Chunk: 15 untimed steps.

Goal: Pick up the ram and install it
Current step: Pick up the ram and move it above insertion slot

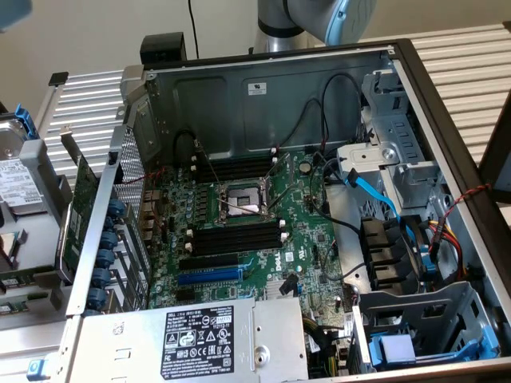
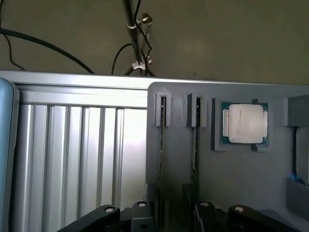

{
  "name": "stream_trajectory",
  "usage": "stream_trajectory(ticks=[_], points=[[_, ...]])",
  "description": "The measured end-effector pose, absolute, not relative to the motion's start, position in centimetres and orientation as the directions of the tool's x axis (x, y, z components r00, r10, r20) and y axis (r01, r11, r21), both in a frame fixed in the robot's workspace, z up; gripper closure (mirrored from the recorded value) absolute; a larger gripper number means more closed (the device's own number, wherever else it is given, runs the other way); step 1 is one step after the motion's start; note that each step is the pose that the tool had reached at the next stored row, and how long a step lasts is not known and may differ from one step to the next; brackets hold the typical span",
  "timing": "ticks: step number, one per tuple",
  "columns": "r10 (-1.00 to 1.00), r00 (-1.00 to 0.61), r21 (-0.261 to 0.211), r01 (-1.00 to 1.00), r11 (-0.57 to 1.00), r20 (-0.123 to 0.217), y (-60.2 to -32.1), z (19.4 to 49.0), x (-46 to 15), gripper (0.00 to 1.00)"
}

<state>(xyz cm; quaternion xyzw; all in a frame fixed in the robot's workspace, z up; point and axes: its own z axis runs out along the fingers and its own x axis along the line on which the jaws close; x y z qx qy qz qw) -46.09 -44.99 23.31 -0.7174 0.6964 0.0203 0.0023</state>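
Note:
In the wrist view, two thin dark sticks stand on edge in slotted holders of a grey tray (image 2: pixel 231 179). They look like ram (image 2: pixel 162 145) seen edge-on, the second ram stick (image 2: pixel 196 145) beside the first. My gripper (image 2: pixel 174 220) hovers above the tray with its fingers (image 2: pixel 142 218) open and nothing held. Both sticks lie in line with the gap between the fingers. In the exterior view, the open computer case (image 1: pixel 263 88) shows the motherboard with black memory slots (image 1: pixel 235 234) that have white end clips.
A processor chip (image 2: pixel 244 124) sits in a tray pocket beside the sticks. Ribbed aluminium table (image 2: pixel 72 159) lies next to the tray. Beside the case stand a green card with a metal bracket (image 1: pixel 80 215) and a hard drive (image 1: pixel 16 175). Cables (image 1: pixel 371 191) and the power supply (image 1: pixel 207 339) crowd the case.

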Motion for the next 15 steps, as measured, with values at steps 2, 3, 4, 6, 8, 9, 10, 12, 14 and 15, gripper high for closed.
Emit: stream_trajectory(ticks=[2, 3, 4, 6, 8, 9, 10, 12, 14, 15], points=[[-0.999, 0.029, 0.025, -0.999, -0.030, -0.032, -45.0, 23.1, -46.1, 0.64], [-0.999, 0.028, 0.025, -0.999, -0.029, -0.032, -45.0, 23.0, -46.1, 0.64], [-0.999, 0.029, 0.025, -0.999, -0.029, -0.032, -45.1, 22.9, -46.0, 0.64], [-0.999, 0.028, 0.025, -0.999, -0.029, -0.032, -45.1, 22.8, -45.9, 0.64], [-0.999, 0.028, 0.025, -0.999, -0.029, -0.032, -45.2, 22.6, -45.8, 0.64], [-0.999, 0.028, 0.025, -0.999, -0.029, -0.032, -45.2, 22.5, -45.8, 0.64], [-0.999, 0.028, 0.025, -0.999, -0.029, -0.032, -45.2, 22.4, -45.7, 0.64], [-0.999, 0.028, 0.025, -0.999, -0.029, -0.032, -45.3, 22.3, -45.6, 0.64], [-0.999, 0.028, 0.025, -0.999, -0.029, -0.032, -45.3, 22.1, -45.6, 0.64], [-0.999, 0.028, 0.025, -0.999, -0.029, -0.032, -45.3, 22.0, -45.6, 0.64]])
